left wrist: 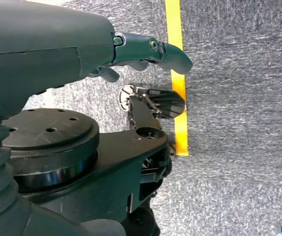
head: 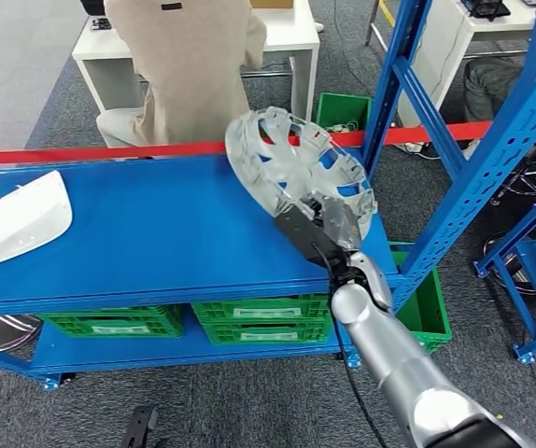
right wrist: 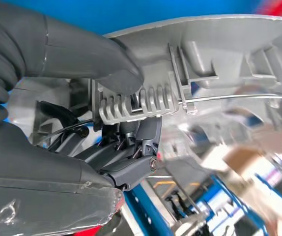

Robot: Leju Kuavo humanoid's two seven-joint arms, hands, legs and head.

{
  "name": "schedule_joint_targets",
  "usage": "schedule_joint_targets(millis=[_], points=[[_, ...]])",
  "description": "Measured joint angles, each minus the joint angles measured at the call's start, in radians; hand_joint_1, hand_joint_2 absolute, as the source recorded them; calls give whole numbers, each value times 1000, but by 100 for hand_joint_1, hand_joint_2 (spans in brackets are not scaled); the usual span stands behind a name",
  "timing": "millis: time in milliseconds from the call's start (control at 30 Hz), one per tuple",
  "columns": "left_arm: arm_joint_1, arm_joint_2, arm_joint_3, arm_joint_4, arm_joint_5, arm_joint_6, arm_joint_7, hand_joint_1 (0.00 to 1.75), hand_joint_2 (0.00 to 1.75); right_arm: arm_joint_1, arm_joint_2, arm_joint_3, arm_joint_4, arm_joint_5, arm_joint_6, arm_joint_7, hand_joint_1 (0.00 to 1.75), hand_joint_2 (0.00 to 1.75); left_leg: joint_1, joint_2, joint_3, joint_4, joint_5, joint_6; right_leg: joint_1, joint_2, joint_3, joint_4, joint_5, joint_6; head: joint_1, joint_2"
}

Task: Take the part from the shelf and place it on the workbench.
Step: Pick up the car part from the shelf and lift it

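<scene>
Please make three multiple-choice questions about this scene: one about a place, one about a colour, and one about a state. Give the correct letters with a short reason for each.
1. Where does the white panel lie?
A. On the blue shelf's top board, at the left
B. In a green crate
C. On the floor

2. What colour are the crates under the top board?
A. Red
B. Green
C. Yellow

3. What is the right hand doing with the silver wheel cover?
A. Hanging away from it
B. Pressing it flat on the board
C. Gripping its rim, the cover tilted up off the board

Answers: 1 A, the panel rests on the board near the head view's left edge. 2 B, the crates on the lower level are green. 3 C, the right wrist view shows the thumb on the cover's ribbed rim, and the head view shows the cover slanted.
</scene>
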Motion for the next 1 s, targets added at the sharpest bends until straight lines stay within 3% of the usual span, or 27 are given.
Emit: schedule_joint_targets(millis=[367,667,1000], points=[[7,-2,17,0,17,9,-27,0,175,278,-37,-63,-567,-99,-108,-95,175,175,0,0,-4,0,0,0,0,0,-4,0,0,0,0,0],[7,-7,19,0,18,10,-30,0,175,345,-59,-70,-720,-113,-123,-110,175,175,0,0,-4,0,0,0,0,0,-4,0,0,0,0,0],[7,-8,38,0,35,27,-49,0,175,501,-82,-68,-1005,-172,-255,-237,175,175,0,-1,-7,0,-1,0,0,-2,-6,0,-1,0,0,0]])
